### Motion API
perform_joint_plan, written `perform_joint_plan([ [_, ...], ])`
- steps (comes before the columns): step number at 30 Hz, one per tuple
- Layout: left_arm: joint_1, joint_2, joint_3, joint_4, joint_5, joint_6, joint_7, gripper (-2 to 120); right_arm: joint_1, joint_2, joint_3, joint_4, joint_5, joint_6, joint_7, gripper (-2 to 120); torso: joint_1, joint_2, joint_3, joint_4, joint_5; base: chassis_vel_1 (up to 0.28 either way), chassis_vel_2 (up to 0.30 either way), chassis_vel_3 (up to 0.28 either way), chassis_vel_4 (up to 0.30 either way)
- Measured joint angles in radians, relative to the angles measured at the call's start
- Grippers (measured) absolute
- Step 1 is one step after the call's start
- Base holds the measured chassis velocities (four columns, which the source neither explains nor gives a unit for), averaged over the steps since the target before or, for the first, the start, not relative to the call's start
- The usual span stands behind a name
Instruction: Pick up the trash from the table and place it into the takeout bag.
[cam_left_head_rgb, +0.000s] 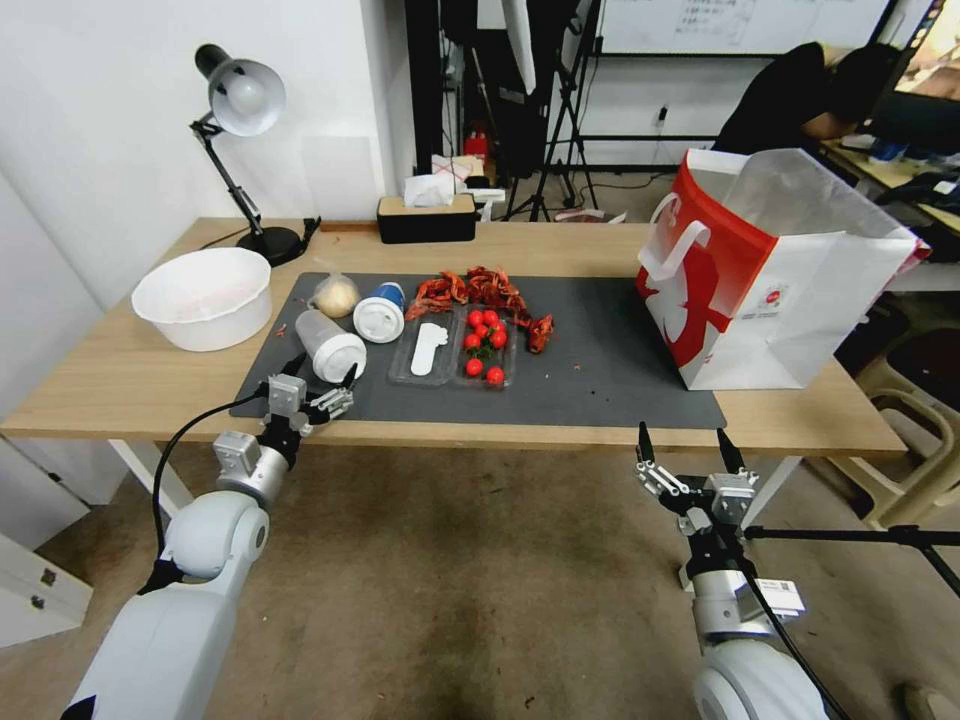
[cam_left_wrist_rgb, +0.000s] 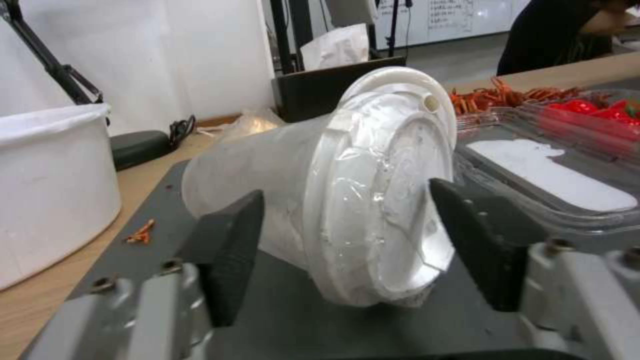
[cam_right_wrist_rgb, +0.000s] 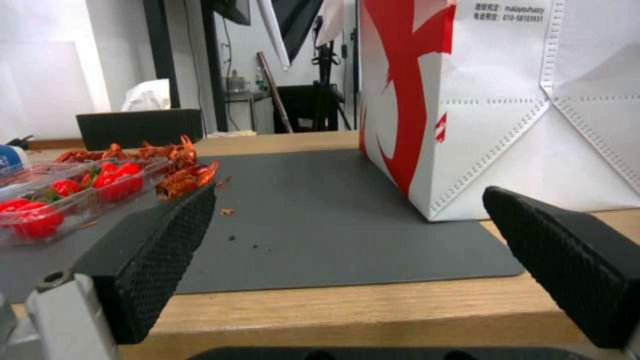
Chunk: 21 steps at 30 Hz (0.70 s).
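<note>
While the left gripper (cam_left_head_rgb: 322, 372) is straddling the toppled cup (cam_left_head_rgb: 330, 345) at the head view's lower left, jaws closing, the thin wall is risking buckling or rolling; the right gripper (cam_left_head_rgb: 687, 450) is idling, released, off the bench's near edge.

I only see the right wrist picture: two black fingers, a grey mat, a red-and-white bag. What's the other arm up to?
Observer: The left gripper sits at the mat's near left corner, fingers closing either side of a clear cup with white lid lying on its side.
Visitor: And where is my arm, seen from above?
Observer: The right gripper hovers open off the table's near edge, short of the takeout bag.
</note>
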Motion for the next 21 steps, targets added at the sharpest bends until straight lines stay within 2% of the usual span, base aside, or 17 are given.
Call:
perform_joint_plan([
  [3,0.008,0.000,-0.002,-0.003,0.002,-0.003,0.000,56,0.000,0.001,0.000,0.000,0.000,0.001,0.000,100,0.000,0.000,0.000,0.0000,-0.0001,0.000,0.000,0.000,0.000],
  [6,0.018,-0.001,-0.008,-0.007,0.004,-0.010,0.003,40,0.000,0.002,-0.001,0.000,-0.001,0.001,0.000,100,0.000,0.000,0.000,0.0000,-0.0001,0.000,0.000,0.000,0.000],
  [7,0.018,-0.001,-0.008,-0.007,0.004,-0.010,0.003,40,0.000,0.002,-0.001,0.000,-0.001,0.001,0.000,100,0.000,0.000,0.000,0.0000,-0.0001,0.000,0.000,0.000,0.000],
  [14,0.029,0.000,-0.022,-0.009,0.010,-0.023,0.021,15,-0.005,0.004,-0.002,0.002,-0.004,0.003,0.000,100,0.000,0.000,0.000,0.0000,0.0000,0.000,0.000,0.000,0.000],
  [21,0.033,0.005,-0.026,-0.010,0.010,-0.039,0.038,7,-0.009,0.008,-0.003,0.004,-0.008,0.006,0.000,100,0.000,0.000,0.000,0.0001,-0.0001,0.000,0.000,0.000,0.000],
])
